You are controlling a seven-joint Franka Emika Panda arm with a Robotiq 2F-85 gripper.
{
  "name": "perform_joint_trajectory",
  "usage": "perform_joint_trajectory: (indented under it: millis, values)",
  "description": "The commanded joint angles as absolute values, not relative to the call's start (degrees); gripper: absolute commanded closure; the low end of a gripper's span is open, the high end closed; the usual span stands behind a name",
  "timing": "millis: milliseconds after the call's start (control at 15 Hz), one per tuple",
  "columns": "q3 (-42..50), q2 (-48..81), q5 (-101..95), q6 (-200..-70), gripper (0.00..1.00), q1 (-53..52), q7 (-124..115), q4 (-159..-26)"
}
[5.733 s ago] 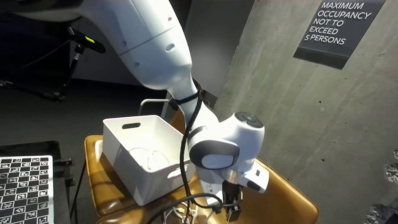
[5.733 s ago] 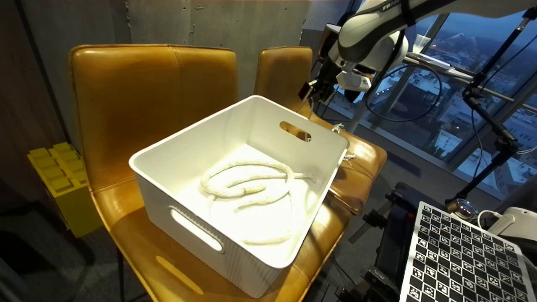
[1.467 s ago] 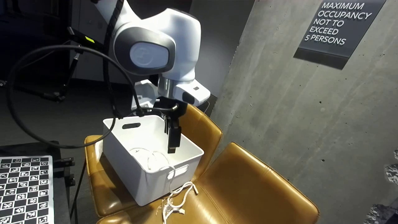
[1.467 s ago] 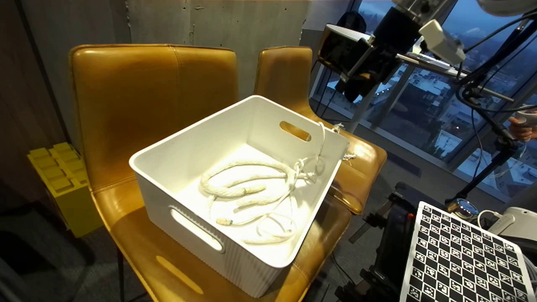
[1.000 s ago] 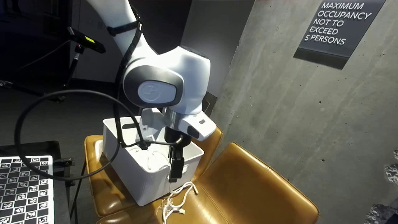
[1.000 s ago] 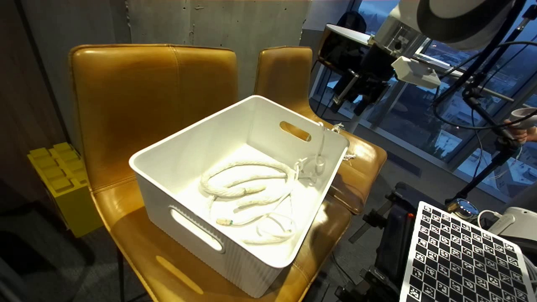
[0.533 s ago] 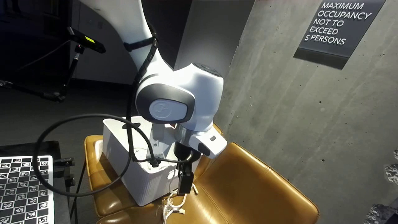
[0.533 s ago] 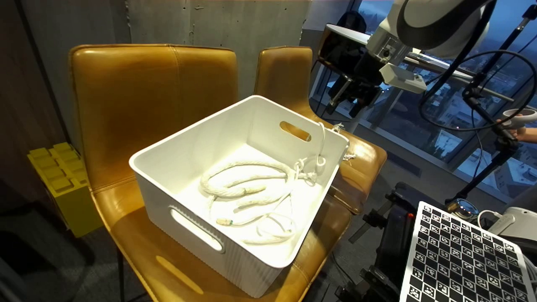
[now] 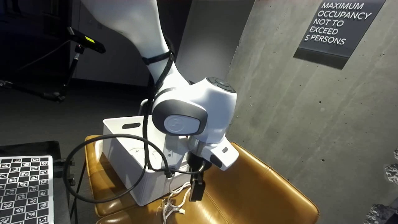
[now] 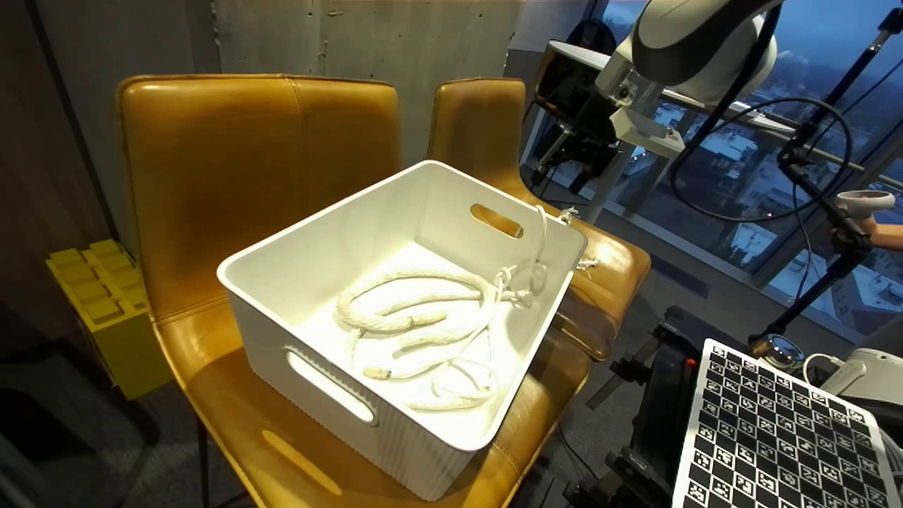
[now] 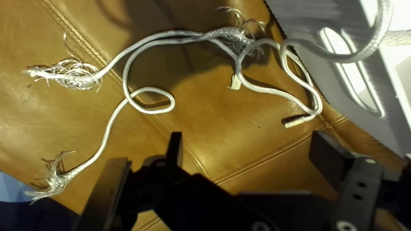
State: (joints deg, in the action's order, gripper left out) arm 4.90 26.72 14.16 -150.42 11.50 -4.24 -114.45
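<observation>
Gripper (image 11: 247, 146) spread wide, holding nothing, near the thin white cord (image 11: 208, 35) on the chair seat (image 11: 224, 112)

Wrist view: jaws well apart, tan leather between the tips. Cord lies in loose loops just beyond them, touching neither fingertip. Two frayed ends on one side, taped ends closer to the bin (image 11: 330, 80). Can't tell how many pieces make up the cord.

In an exterior view: gripper points down over the seat, just beside the bin; cord heaped next to its fingers. Black cable (image 9: 118, 136) loops in front of the bin. Marker board (image 9: 26, 186) at the left edge. Concrete wall (image 9: 295, 118) carries a sign (image 9: 337, 31): MAXIMUM OCCUPANCY NOT TO EXCEED 5 PERSONS.

In an exterior view: bin sits upright on the front chair (image 10: 261, 183), thicker rope (image 10: 384, 324) coiled inside. One strand of the cord hangs over the rim and down in. Gripper is past the bin's far side, window (image 10: 741, 176) in the background. Yellow block (image 10: 120, 331) left of the chair.
</observation>
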Motion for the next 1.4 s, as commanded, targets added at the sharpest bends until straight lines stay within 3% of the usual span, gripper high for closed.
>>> perform_joint_trajectory:
  millis: [0,867,1333]
  values:
    - [3.21,30.62,18.05,-152.21,0.00,12.75,-4.84,-110.54]
    - [0.18,33.50,22.89,-158.52,0.00,9.65,-14.41,-112.92]
    - [3.56,32.82,22.35,-165.50,0.00,4.76,-24.05,-116.50]
